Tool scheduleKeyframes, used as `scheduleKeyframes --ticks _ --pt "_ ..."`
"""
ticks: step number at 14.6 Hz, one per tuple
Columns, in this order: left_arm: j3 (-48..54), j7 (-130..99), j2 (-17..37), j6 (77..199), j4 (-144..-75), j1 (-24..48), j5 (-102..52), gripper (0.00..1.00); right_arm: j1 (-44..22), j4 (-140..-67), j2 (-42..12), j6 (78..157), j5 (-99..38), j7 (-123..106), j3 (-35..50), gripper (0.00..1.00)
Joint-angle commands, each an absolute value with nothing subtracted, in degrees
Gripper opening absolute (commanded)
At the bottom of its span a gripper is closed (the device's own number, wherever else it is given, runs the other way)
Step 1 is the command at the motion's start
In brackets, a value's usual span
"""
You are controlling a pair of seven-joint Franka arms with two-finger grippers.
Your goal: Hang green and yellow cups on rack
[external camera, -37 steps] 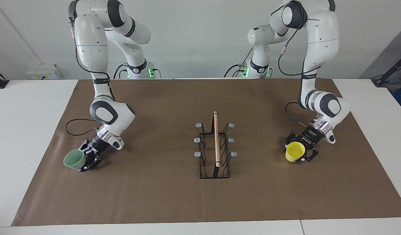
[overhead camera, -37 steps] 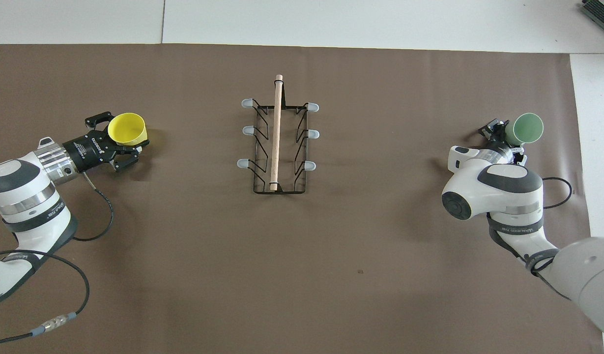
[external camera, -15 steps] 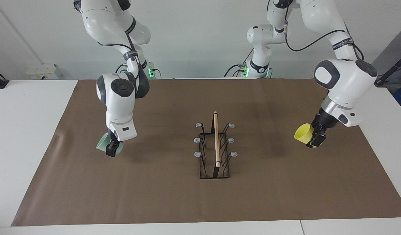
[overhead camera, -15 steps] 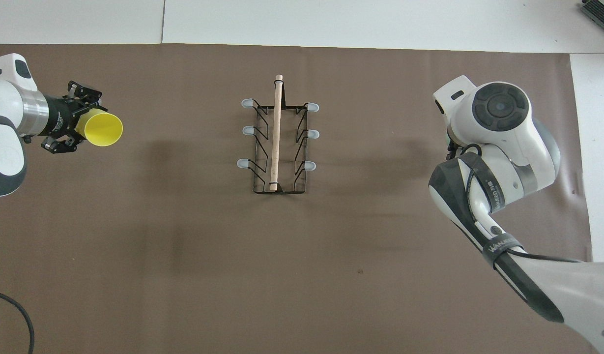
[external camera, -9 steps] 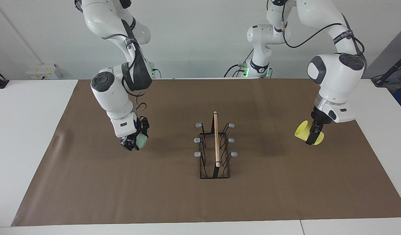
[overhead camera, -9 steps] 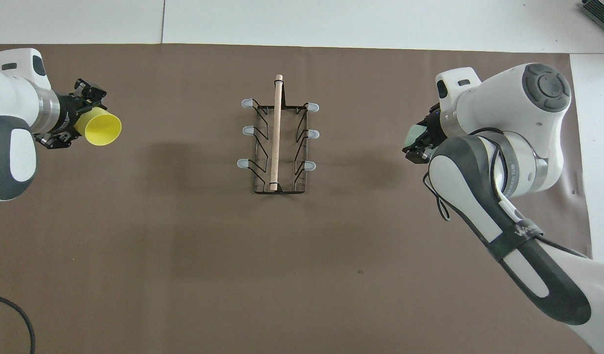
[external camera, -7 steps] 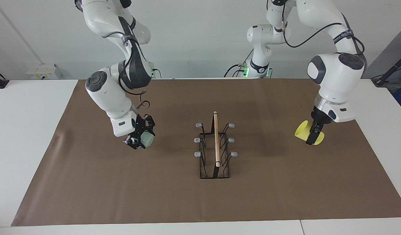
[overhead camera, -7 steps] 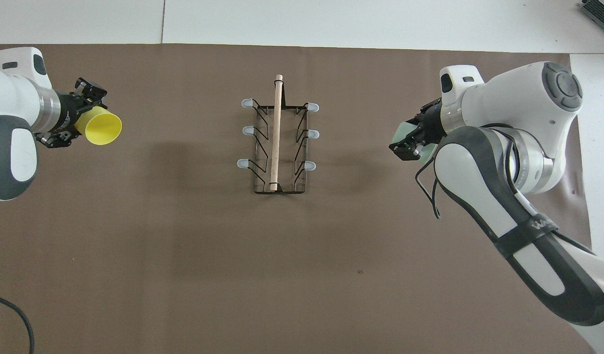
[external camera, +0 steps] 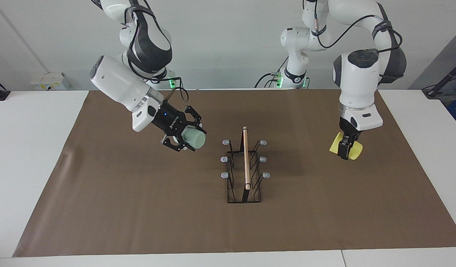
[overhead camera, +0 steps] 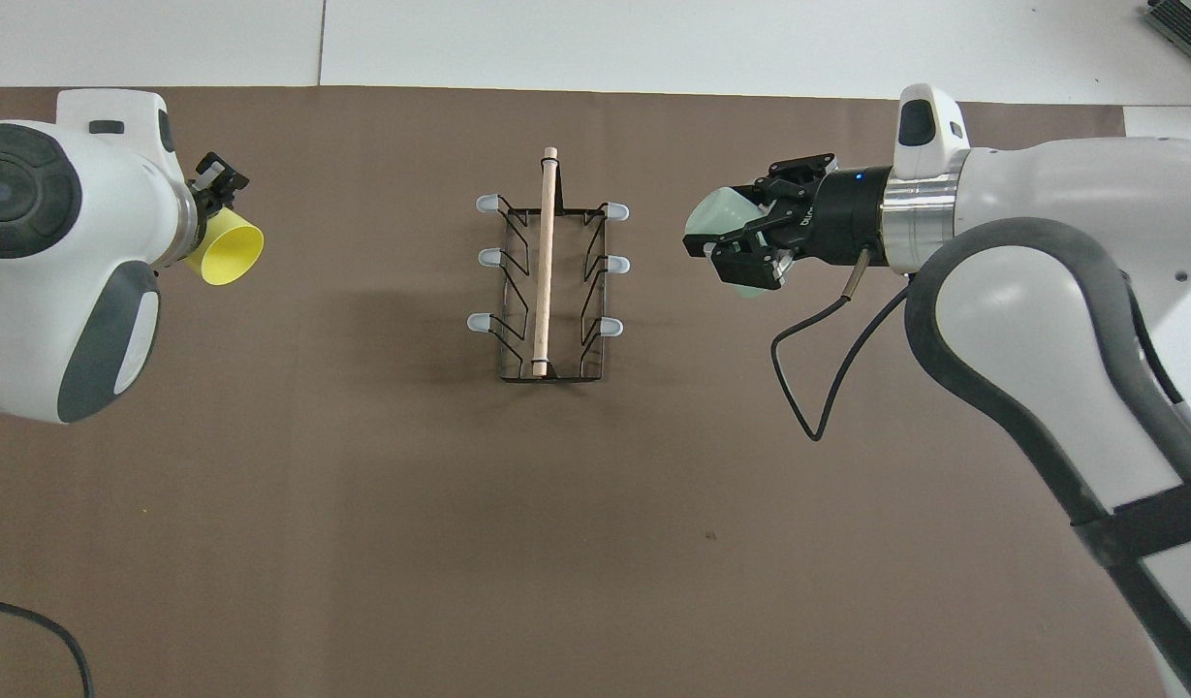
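Rack (external camera: 245, 168) of black wire, topped by a wooden rod (external camera: 246, 157), stands mid-table on the brown mat (external camera: 138, 207), all six grey-tipped prongs bare. Clock directions follow the overhead view, with the rack at the dial's centre and twelve o'clock pointing away from the robots.

Right gripper (external camera: 183, 134) hangs in the air at about three o'clock, near the rack but apart from it, its fingers pinching the green cup (external camera: 193, 137) from two sides. The cup lies on its side, closed base pointing at the rack. In the overhead view the same gripper (overhead camera: 740, 242) holds the cup (overhead camera: 713, 219) over bare mat.

Left gripper (external camera: 345, 146) is raised at about nine o'clock, well apart from the rack, toward the left arm's end of the table. It grips the yellow cup (external camera: 355, 150), which is tilted; in the overhead view the cup's (overhead camera: 230, 252) open mouth faces the rack beside that gripper (overhead camera: 209, 199).
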State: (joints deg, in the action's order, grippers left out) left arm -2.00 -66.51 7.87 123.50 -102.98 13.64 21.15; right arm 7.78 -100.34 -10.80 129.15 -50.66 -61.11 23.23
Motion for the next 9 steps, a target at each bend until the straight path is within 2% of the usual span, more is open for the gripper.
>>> scheduleKeyframes --ticks 1,6,9 --pt "-2.90 -72.67 5.98 120.42 -104.67 17.83 27.32 0.00 9.22 -103.18 -8.97 130.70 -59.14 -69.41 23.64 0.00" --pt "-2.90 -85.14 4.92 115.50 -105.21 24.15 33.66 0.00 9.40 -112.83 -3.18 131.49 -88.19 -88.11 23.55 0.00" --pt "-2.90 -88.49 4.75 112.77 -105.03 27.67 35.51 0.00 10.81 -118.99 -0.36 129.30 -101.03 -101.03 23.55 0.00"
